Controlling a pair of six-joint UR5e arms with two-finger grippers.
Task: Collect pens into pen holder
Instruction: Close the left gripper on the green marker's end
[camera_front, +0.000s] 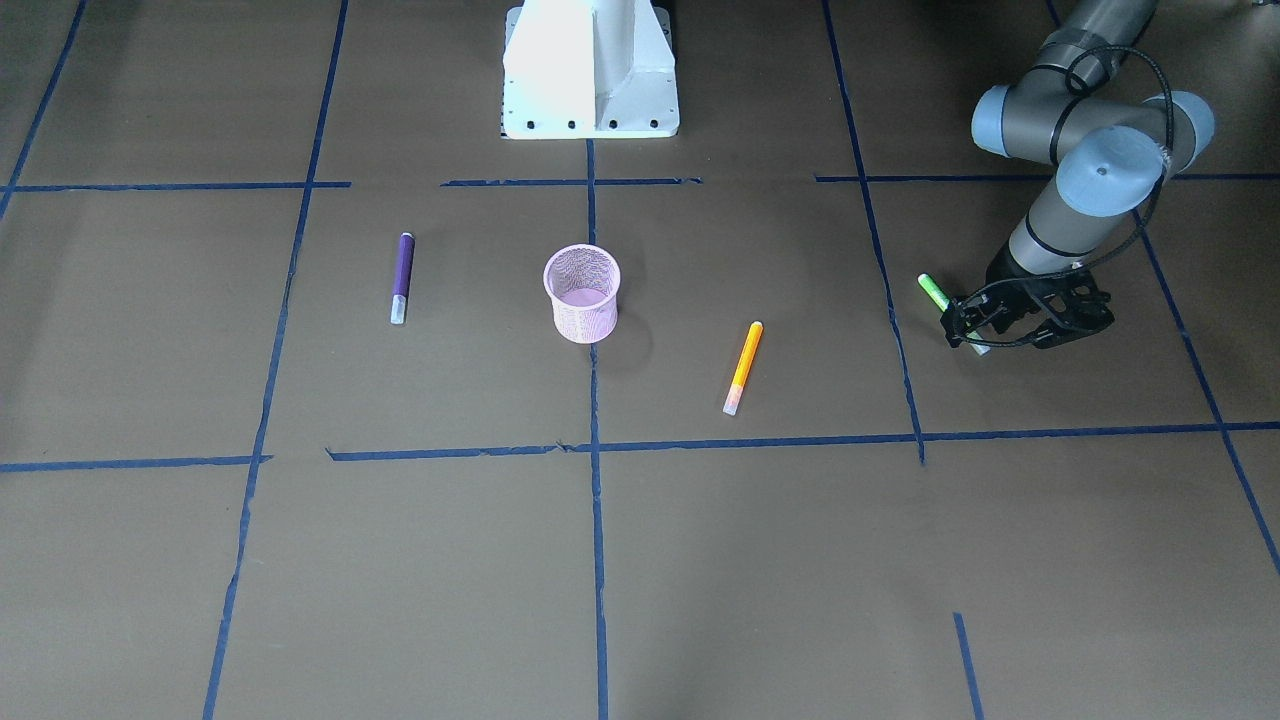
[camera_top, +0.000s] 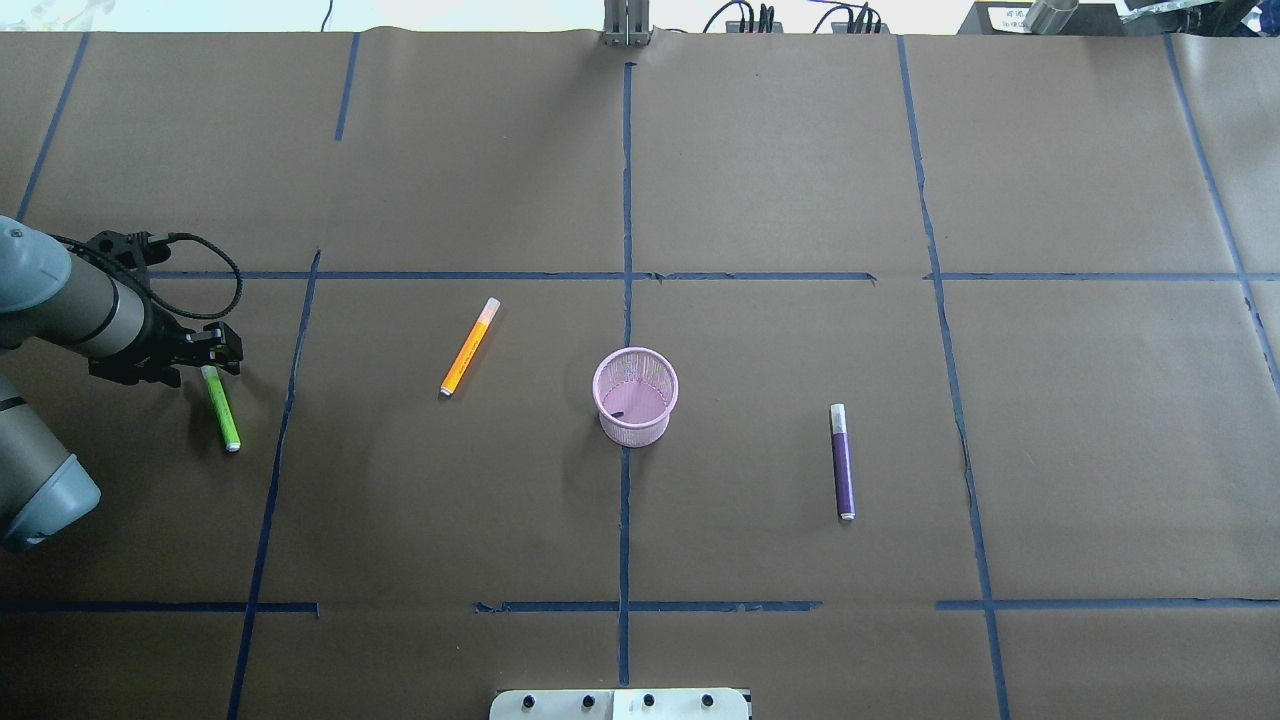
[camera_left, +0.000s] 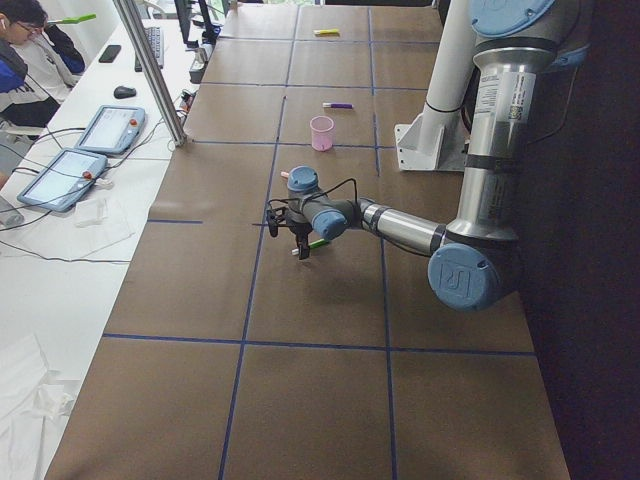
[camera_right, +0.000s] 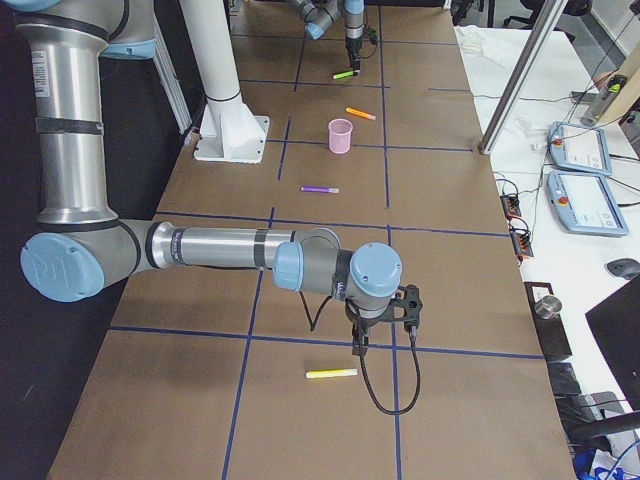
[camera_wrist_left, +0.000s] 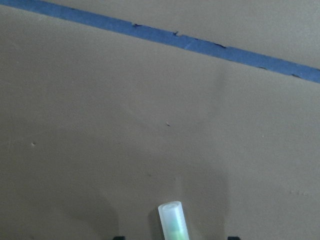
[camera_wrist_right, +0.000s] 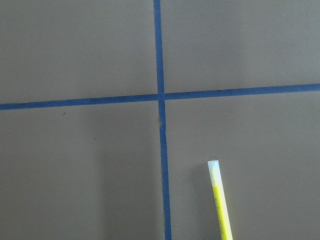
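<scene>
Straddling the pale cap end of the green pen (camera_top: 222, 415), the left gripper (camera_top: 208, 360) points down at the table (camera_top: 800, 150) on the robot's far left. Its jaws stand open: in the left wrist view the cap sits between the two fingertips with bare paper on either side, touched by neither. The green pen lies flat, its coloured end pointing toward the robot. The holder (camera_top: 635, 400) stands upright at the middle of the table, on the centre tape line (camera_top: 626, 200). The orange pen (camera_top: 470, 346) lies flat between the green pen and the holder, apart from both and slanted, with its cap end away from the robot. The purple pen (camera_top: 843, 462) lies flat on the holder's other side, on the robot's right, well clear of it. The right gripper (camera_right: 360, 340) shows only in the right side view, pointing down near a tape crossing at the far right end of the table; its jaws are open. A yellow pen (camera_right: 331, 373) lies flat just beside it.
</scene>
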